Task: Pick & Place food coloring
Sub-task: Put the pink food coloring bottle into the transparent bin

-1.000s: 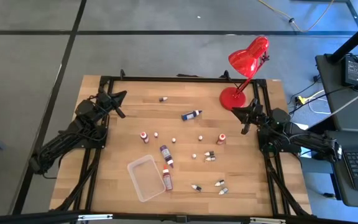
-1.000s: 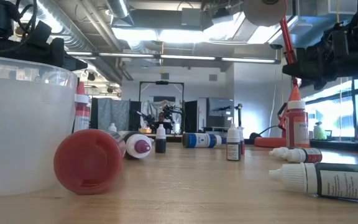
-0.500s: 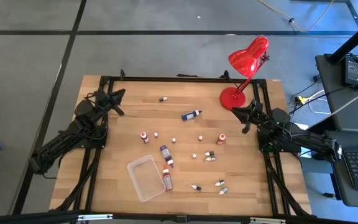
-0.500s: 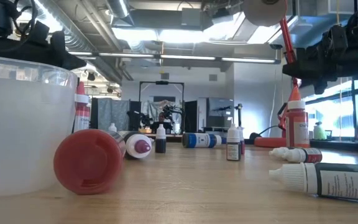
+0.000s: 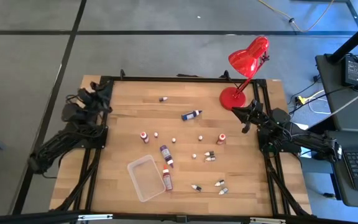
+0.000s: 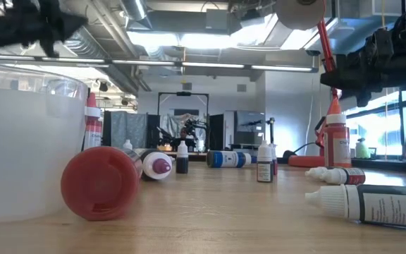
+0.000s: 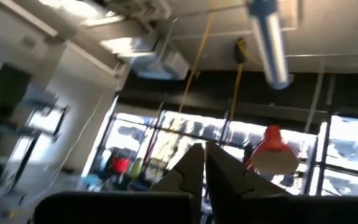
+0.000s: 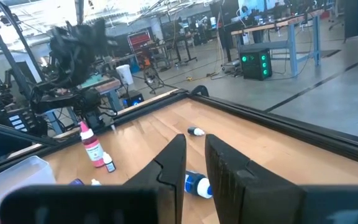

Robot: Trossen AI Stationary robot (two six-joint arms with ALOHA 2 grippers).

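**Left arm pulled back, bottles untouched**

Left hand (image 5: 98, 93) has swung back toward the far-left corner of the surface (image 5: 185, 143) and now points up and away; half a second ago it aimed inward over the wood. Right hand (image 5: 240, 112) hasn't shifted.

High view: food coloring (image 5: 191, 114) is scattered over the middle of the surface, all bottles apart from both hands. One blue bottle lies near the far side, two larger ones (image 5: 166, 155) lie just beside the clear tray (image 5: 143, 179), a few small ones (image 5: 221, 184) sit near the front right. Red lamp (image 5: 246, 62) stands at the far-right corner, right hand just beside its base.

Low view: red-capped bottle (image 6: 101, 182) lies on its side touching the tray wall (image 6: 27, 148). Dark bottle with white dropper tip (image 6: 368, 203) lies at front right. Upright red bottle (image 6: 336, 137) stands behind it. Right arm hangs above at upper right.

Left wrist view: fingers (image 7: 191, 171) pressed nearly together, nothing between them, aimed at ceiling and windows.

Right wrist view: fingers (image 8: 173, 163) slightly apart with a narrow gap, holding nothing, aimed across the surface at a blue bottle (image 8: 197, 185).
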